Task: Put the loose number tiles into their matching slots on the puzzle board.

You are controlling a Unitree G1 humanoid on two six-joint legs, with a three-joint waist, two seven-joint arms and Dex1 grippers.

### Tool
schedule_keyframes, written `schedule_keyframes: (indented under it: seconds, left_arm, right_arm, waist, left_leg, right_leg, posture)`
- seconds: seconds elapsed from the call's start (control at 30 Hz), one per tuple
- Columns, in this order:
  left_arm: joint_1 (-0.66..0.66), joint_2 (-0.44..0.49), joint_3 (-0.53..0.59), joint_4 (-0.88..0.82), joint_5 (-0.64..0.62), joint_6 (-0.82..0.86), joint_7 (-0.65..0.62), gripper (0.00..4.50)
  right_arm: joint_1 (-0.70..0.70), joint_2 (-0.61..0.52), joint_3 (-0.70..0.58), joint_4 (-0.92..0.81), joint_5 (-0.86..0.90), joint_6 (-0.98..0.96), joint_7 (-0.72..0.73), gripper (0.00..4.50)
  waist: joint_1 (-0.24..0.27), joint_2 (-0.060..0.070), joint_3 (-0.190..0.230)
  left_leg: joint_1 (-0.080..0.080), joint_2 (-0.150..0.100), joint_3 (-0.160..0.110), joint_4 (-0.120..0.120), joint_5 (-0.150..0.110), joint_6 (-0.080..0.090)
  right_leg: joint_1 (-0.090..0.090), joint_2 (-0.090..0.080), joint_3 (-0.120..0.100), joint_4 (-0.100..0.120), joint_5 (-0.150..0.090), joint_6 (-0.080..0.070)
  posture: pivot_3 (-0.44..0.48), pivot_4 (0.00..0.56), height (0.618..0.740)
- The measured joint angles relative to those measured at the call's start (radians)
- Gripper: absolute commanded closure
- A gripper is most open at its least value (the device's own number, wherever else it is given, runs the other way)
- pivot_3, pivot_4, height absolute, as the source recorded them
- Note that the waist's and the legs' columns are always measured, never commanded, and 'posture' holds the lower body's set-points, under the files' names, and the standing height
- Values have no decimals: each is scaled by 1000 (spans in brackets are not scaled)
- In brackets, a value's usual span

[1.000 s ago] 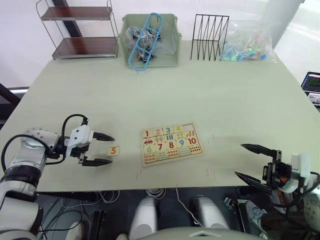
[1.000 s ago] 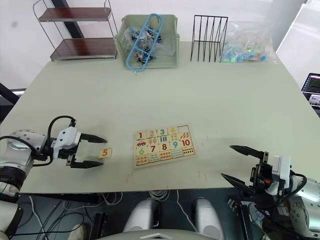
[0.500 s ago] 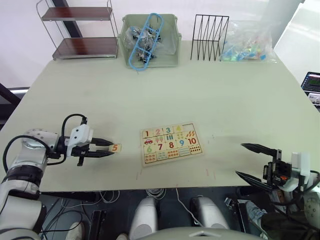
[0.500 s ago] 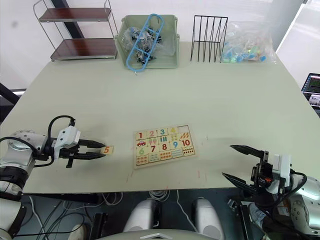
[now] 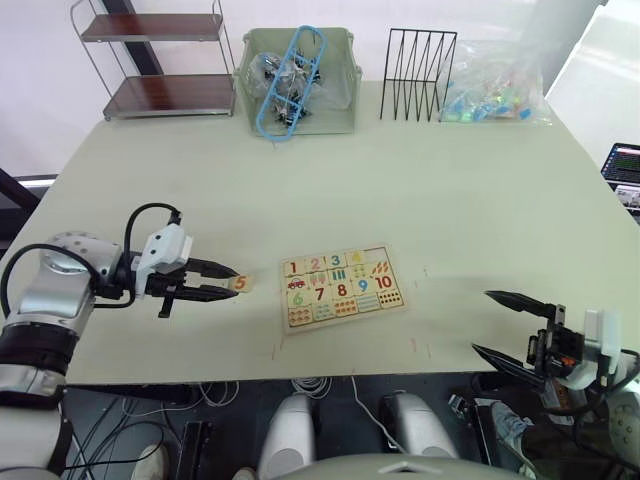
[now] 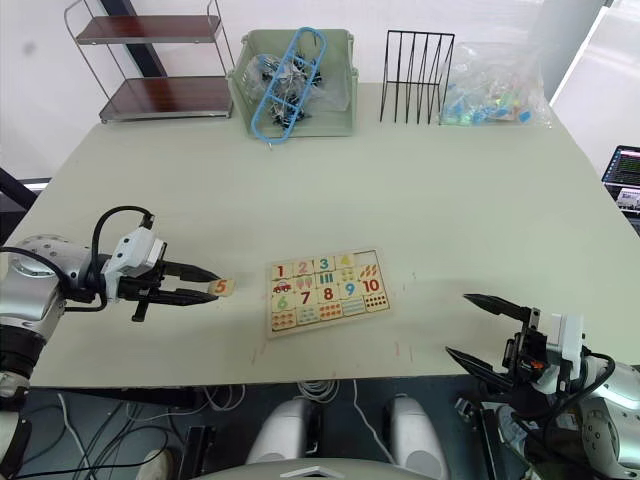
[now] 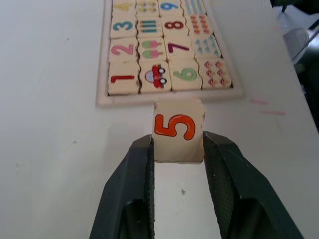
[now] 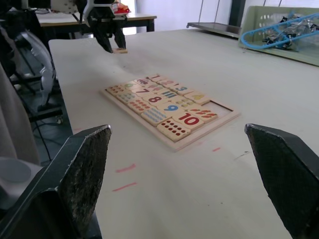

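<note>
Wooden 5 tile [image 7: 178,131] pinched between left fingers [image 7: 141,164], near edge hidden; right fingers [image 5: 512,300] wide apart.

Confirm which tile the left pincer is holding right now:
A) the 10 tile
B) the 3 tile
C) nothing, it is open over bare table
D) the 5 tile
D: in the left wrist view the left pincer is shut on the 5 tile, with its orange digit showing, just short of the puzzle board.
</note>
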Motion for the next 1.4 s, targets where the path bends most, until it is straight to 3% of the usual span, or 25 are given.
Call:
schedule_keyframes:
  seconds: [0.13, 0.4, 0.77, 1.0, 1.4]
  left_arm:
    - [-11, 9, 25, -117, -6, 139, 17, 3560]
    - [-183, 2, 31, -231, 41, 370, 103, 3560]
    - [-376, -167, -65, -338, 70, 652, 198, 3560]
    - [-465, -305, -243, -341, 199, 705, 253, 3560]
    - [-566, -442, -368, -229, 351, 701, 290, 3560]
  right_arm:
    - [7, 8, -3, -12, 8, -1, -21, 0]
    - [29, 28, -5, -53, 6, -9, -65, 0]
    - [21, 33, -5, -76, -5, -10, -101, 0]
    - [31, 34, -9, -84, -5, -10, -126, 0]
    - [58, 34, -29, -98, -5, -12, -148, 0]
  waist:
    - [0, 0, 0]
    - [1, 0, 0]
    - [2, 0, 0]
    - [2, 0, 0]
    - [0, 0, 0]
  left_leg:
    - [0, 0, 0, 0, 0, 0]
    - [0, 0, -1, 0, 0, 0]
    - [0, 0, -2, 1, 0, 0]
    - [-1, 0, -3, 1, 0, 0]
    - [-1, 0, -5, 1, 0, 0]
  right_leg:
    - [0, 0, 0, 0, 0, 1]
    - [0, 1, 1, 0, -1, 1]
    - [1, 3, 1, 0, 1, 5]
    - [1, 4, 1, 0, 2, 3]
    - [1, 12, 14, 0, 2, 4]
  posture:
    - [0, 150, 740]
    - [0, 150, 740]
    - [0, 150, 740]
    - [0, 150, 740]
    - [0, 150, 740]
